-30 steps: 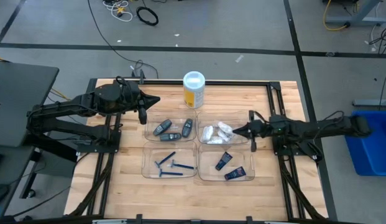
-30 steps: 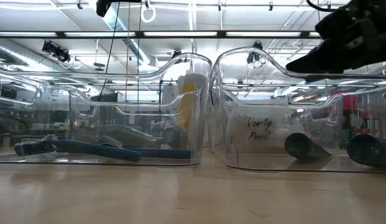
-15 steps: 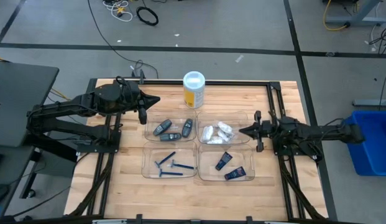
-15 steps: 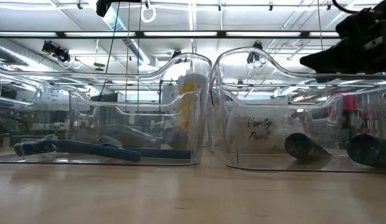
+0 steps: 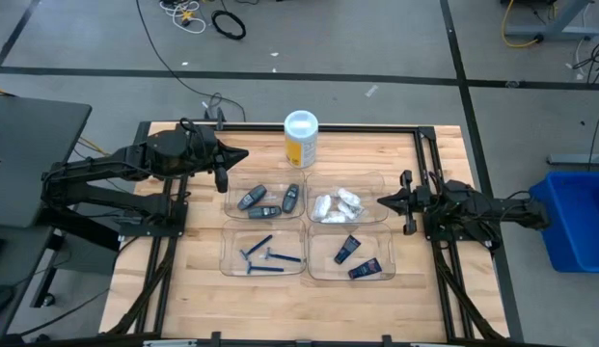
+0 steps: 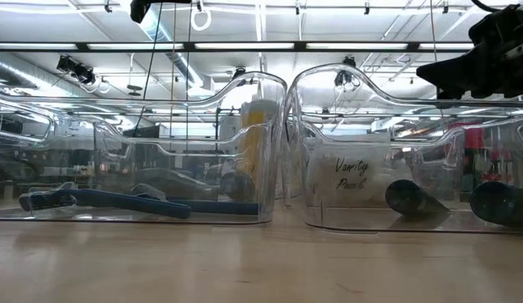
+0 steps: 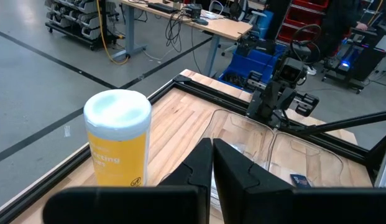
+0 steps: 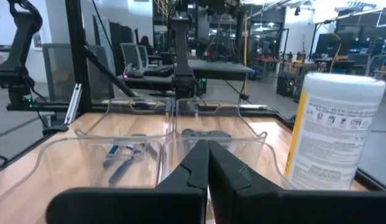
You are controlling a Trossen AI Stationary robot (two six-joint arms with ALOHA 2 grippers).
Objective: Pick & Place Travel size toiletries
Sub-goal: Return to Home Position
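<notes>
We saw right gripper (image 5: 381, 201) closed, empty — tip at tray (image 5: 367, 177) rim, white packets (image 5: 338, 203) just inboard; left gripper (image 5: 243, 154) likewise.

Left arm (image 5: 106, 175), matte black, tubular links, bulky rounded joint housings, right arm (image 5: 492, 205), same black finish, left gripper (image 5: 244, 154) and right gripper (image 5: 380, 201), dark tapered bodies, fingers (image 7: 242, 180) flat, black, wedge-shaped, smooth-faced.

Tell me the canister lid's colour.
Light blue; the lid shows best in the high view.
</notes>
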